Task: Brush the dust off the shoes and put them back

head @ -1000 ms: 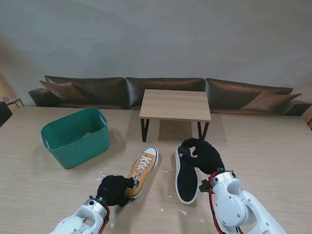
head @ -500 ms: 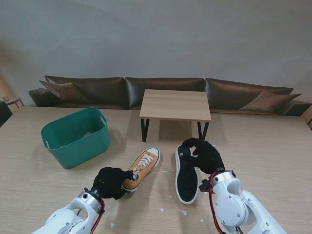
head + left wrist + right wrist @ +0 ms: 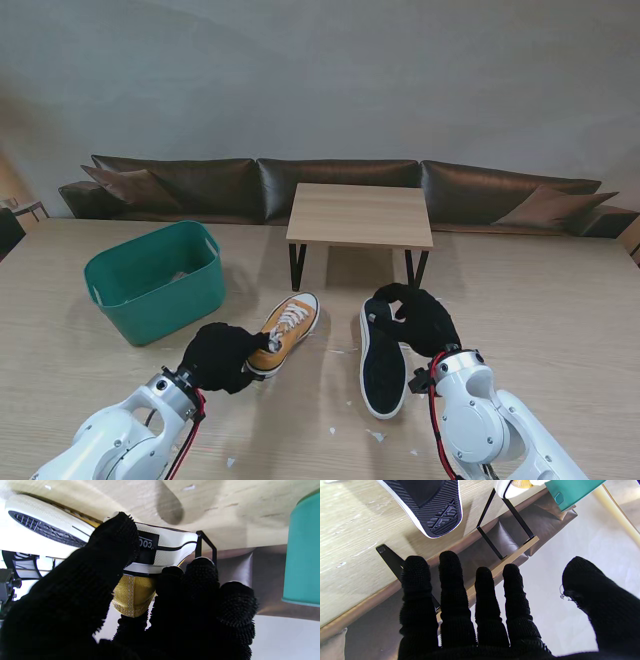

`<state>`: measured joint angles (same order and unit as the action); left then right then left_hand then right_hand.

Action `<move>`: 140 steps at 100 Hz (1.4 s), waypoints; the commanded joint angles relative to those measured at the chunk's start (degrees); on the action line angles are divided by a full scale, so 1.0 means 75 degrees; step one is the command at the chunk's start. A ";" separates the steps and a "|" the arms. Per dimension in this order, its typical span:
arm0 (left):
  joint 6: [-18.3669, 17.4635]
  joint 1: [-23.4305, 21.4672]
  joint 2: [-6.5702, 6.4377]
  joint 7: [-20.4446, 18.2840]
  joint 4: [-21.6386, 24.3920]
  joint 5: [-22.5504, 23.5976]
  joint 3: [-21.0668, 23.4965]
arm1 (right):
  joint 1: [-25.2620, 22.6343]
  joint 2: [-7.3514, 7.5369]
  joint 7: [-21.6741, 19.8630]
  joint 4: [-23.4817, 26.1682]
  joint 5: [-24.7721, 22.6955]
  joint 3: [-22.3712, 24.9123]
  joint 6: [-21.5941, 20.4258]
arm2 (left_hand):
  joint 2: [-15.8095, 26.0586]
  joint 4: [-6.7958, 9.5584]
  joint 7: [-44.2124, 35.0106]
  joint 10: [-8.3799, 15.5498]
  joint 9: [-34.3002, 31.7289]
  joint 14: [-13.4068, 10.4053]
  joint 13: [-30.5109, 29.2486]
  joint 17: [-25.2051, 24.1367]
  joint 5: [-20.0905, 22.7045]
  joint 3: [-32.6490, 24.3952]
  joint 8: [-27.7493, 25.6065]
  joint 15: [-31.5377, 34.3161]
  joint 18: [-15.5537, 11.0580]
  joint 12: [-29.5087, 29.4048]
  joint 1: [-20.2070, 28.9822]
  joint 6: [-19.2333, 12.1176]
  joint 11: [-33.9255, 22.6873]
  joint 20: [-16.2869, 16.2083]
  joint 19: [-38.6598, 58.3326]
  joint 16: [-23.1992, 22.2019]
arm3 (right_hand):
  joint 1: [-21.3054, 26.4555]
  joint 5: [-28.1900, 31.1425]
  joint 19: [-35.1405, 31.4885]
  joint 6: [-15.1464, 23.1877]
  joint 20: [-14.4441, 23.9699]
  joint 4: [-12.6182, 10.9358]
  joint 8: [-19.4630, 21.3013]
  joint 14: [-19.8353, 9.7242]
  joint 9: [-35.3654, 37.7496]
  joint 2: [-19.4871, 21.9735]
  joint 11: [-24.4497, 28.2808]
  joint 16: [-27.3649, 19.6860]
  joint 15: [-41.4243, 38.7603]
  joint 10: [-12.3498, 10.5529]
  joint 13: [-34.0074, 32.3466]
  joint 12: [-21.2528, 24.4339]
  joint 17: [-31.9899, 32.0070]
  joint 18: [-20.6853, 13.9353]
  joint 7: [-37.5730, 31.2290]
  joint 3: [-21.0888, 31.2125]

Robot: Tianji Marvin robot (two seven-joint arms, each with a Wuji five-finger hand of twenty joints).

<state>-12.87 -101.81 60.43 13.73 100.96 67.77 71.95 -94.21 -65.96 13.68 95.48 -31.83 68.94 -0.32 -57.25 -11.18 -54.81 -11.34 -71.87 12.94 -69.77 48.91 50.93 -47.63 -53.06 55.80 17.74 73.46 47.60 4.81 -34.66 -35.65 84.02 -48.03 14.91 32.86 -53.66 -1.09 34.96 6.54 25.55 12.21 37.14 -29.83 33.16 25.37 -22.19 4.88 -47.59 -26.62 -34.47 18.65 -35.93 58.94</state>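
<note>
**Mustard sneaker pinched at the heel, other mustard sneaker lying sole-up**

Mustard canvas sneaker (image 3: 281, 334) is held at its heel by the left hand (image 3: 218, 357); the left wrist view shows thumb on the white heel rubber, fingers (image 3: 200, 580) curled into the collar, so a firm pinch. Toe points to 1 o'clock, toward the small wooden rack (image 3: 360, 215). Heel looks lifted, toe low; cannot tell if the toe touches the worktop (image 3: 560, 300).

Other mustard sneaker lies at 3 o'clock of the held sneaker, sole turned up, clearly apart from it. Right hand (image 3: 420, 318) sits over that shoe's far end. Right wrist view shows its fingers (image 3: 450, 580) spread with nothing between them, so empty and splayed.

Step, as judged: handling the sneaker, either presenting it for brushing or carrying it back. No brush visible in any view, so which one is unclear. Next move likely needs the heel pinch kept tight, since the shoe hangs long from one end and could swing.

Room: teal bin (image 3: 155, 280) at 10 o'clock of the sneaker, well apart. Rack legs stand just beyond the toe at 12 to 1 o'clock, the tightest edge. Open worktop lies between the shoes and nearer to me, with white scraps (image 3: 375, 435) scattered about.
</note>
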 commanded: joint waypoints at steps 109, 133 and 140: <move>-0.0273 0.2862 0.0235 -0.0001 -0.0096 -0.0910 -0.0617 | 0.0118 -0.0055 -0.0039 -0.0149 0.0027 -0.0005 0.0077 | 0.1025 0.0207 -0.4101 0.0965 -0.0189 -0.0345 -0.0270 0.0064 0.0970 -0.0224 -0.1541 -0.0102 -0.0161 0.0304 0.0926 0.1248 0.0106 -0.0152 -0.0007 -0.0152 | -0.0190 -0.0052 -0.0038 -0.0050 -0.0013 -0.0184 0.0037 -0.0012 -0.0094 0.0228 0.0100 -0.0019 -0.0075 0.0135 0.0059 0.0124 0.2076 0.0128 -0.0070 0.0186; 0.0149 0.4326 0.0440 0.0308 -0.1399 -0.1551 -0.1707 | 0.0164 -0.0069 -0.0010 -0.0198 0.0063 0.0010 0.0121 | 0.1055 0.0192 -0.4096 0.0912 -0.0167 -0.0271 -0.0258 -0.0033 0.0952 -0.0211 -0.1587 -0.0121 -0.0070 0.0330 0.0966 0.1300 0.0107 -0.0182 0.0033 -0.0185 | -0.0193 -0.0046 -0.0043 -0.0055 -0.0014 -0.0183 0.0037 0.0001 -0.0087 0.0234 0.0104 -0.0016 -0.0082 0.0121 0.0049 0.0123 0.2076 0.0130 -0.0076 0.0191; 0.0262 0.4691 0.0501 0.0366 -0.1741 -0.1701 -0.2022 | 0.0180 -0.0074 -0.0008 -0.0219 0.0088 0.0017 0.0131 | 0.1055 0.0195 -0.4092 0.0912 -0.0168 -0.0275 -0.0257 -0.0053 0.0935 -0.0211 -0.1599 -0.0121 -0.0062 0.0332 0.0973 0.1311 0.0108 -0.0193 0.0054 -0.0199 | -0.0186 -0.0037 -0.0041 -0.0062 -0.0015 -0.0184 0.0038 0.0007 -0.0087 0.0232 0.0105 -0.0016 -0.0083 0.0136 0.0052 0.0123 0.2080 0.0137 -0.0081 0.0195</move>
<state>-11.44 -68.65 62.81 17.27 87.88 55.28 56.94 -92.88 -66.22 14.25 93.93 -31.36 69.04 0.53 -57.23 -11.18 -54.23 -10.60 -71.96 12.41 -69.77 48.89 50.94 -47.00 -54.45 55.72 17.29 74.65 47.64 4.84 -34.31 -36.35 83.44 -48.76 14.91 32.86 -53.66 -1.19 34.96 6.54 25.55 12.21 37.14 -29.83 33.16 25.37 -22.22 5.02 -47.59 -26.20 -34.47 18.65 -35.94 58.94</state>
